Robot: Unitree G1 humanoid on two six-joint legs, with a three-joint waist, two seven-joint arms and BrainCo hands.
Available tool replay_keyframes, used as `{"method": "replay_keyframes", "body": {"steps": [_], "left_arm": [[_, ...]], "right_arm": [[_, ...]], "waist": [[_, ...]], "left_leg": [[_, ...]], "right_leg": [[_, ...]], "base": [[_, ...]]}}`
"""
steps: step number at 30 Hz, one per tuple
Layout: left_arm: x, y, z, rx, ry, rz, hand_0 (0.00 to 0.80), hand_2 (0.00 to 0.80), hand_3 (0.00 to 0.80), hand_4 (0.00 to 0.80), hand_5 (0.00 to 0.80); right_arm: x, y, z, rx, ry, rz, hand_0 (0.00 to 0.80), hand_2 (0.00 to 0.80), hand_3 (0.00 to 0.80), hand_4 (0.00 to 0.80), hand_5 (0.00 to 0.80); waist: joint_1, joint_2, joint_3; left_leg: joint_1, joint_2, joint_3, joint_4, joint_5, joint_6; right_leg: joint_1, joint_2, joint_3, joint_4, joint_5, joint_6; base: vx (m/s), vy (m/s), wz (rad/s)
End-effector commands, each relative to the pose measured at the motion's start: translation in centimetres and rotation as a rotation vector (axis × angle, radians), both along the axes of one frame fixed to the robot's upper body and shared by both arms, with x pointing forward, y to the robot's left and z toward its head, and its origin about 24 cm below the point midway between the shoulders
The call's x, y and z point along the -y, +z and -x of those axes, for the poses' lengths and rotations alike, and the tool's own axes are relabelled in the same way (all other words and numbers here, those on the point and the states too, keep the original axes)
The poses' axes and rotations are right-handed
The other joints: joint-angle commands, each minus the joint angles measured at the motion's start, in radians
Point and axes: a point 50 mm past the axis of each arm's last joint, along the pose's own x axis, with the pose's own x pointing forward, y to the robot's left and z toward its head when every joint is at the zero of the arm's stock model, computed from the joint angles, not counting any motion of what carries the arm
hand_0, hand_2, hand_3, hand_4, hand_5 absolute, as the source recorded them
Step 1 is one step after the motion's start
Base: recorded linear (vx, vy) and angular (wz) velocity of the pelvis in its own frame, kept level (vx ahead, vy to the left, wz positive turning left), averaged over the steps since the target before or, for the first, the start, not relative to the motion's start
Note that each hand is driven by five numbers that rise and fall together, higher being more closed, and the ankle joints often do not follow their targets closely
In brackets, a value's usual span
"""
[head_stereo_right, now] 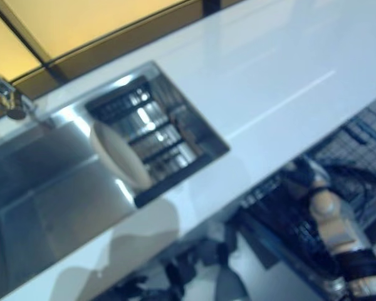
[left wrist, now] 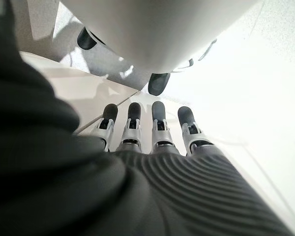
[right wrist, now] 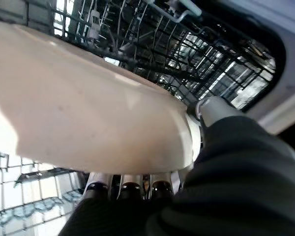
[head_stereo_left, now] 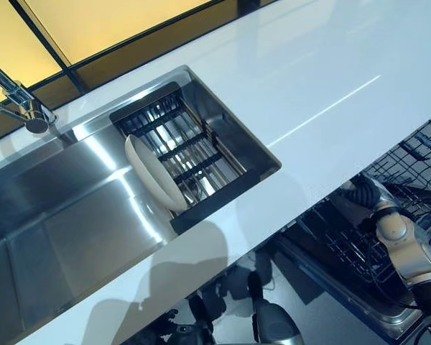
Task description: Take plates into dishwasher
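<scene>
Right hand (right wrist: 206,118): you can see it curled round a plate (right wrist: 88,118), thumb on the rim, fingers under it.
Held plate: it is down over the dishwasher rack (right wrist: 152,44).
Other plate (head_stereo_left: 154,172): it stands on edge in the sink (head_stereo_left: 72,223), leaning on the black drainer (head_stereo_left: 179,144).
Left hand (left wrist: 147,132): fingers straight, side by side, holding nothing.

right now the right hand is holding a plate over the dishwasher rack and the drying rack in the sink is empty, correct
Not quite. The right hand does hold a plate over the dishwasher rack, as the right wrist view shows. But the drying rack in the sink is not empty: the left eye view shows another plate standing on edge in it.
</scene>
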Motion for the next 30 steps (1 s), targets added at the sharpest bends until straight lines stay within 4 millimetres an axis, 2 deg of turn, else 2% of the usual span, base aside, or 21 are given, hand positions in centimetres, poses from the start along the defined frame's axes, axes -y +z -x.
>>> {"method": "replay_keyframes", "body": {"steps": [1,6,12,17,30], "left_arm": [[-2.8,2.9,-6.4,0.154,0.002,-0.067,0.000,0.000,0.000,0.000,0.000],[-2.4,2.8,-6.2,0.158,-0.007,-0.056,0.000,0.000,0.000,0.000,0.000],[-1.9,2.8,-6.4,0.159,-0.019,-0.049,0.000,0.000,0.000,0.000,0.000],[-1.7,2.7,-6.3,0.158,-0.025,-0.044,0.000,0.000,0.000,0.000,0.000],[-1.4,2.8,-6.6,0.158,-0.036,-0.043,0.000,0.000,0.000,0.000,0.000]], "right_arm": [[-1.2,0.1,-1.5,0.044,-0.008,-0.008,0.800,0.800,0.800,0.800,0.800],[-1.4,-3.1,-0.9,-0.018,-0.060,-0.055,0.800,0.800,0.800,0.800,0.800],[-1.5,-5.9,-0.4,-0.097,-0.107,-0.082,0.800,0.800,0.800,0.800,0.800],[-1.5,-7.3,0.2,-0.143,-0.124,-0.086,0.800,0.800,0.800,0.800,0.800],[-2.1,-9.3,0.8,-0.209,-0.126,-0.099,0.800,0.800,0.800,0.800,0.800]], "waist": [[0.024,-0.062,-0.013],[0.030,-0.052,-0.013],[0.037,-0.042,-0.013],[0.042,-0.038,-0.015],[0.048,-0.040,-0.023]], "left_leg": [[0.074,-0.002,-0.053,0.006,-0.071,-0.024],[0.078,-0.003,-0.055,0.006,-0.071,-0.023],[0.083,-0.006,-0.060,0.006,-0.072,-0.023],[0.083,-0.006,-0.062,0.006,-0.072,-0.024],[0.083,-0.008,-0.069,0.006,-0.072,-0.023]], "right_leg": [[0.016,-0.068,0.012,0.134,-0.100,0.084],[0.022,-0.073,0.009,0.131,-0.100,0.084],[0.031,-0.077,0.008,0.128,-0.100,0.083],[0.035,-0.080,0.006,0.125,-0.099,0.082],[0.042,-0.078,0.004,0.120,-0.098,0.081]], "base": [[0.000,0.000,0.00],[0.000,0.000,0.00],[0.004,0.008,0.04],[0.004,0.003,0.03],[0.000,0.001,0.01]]}}
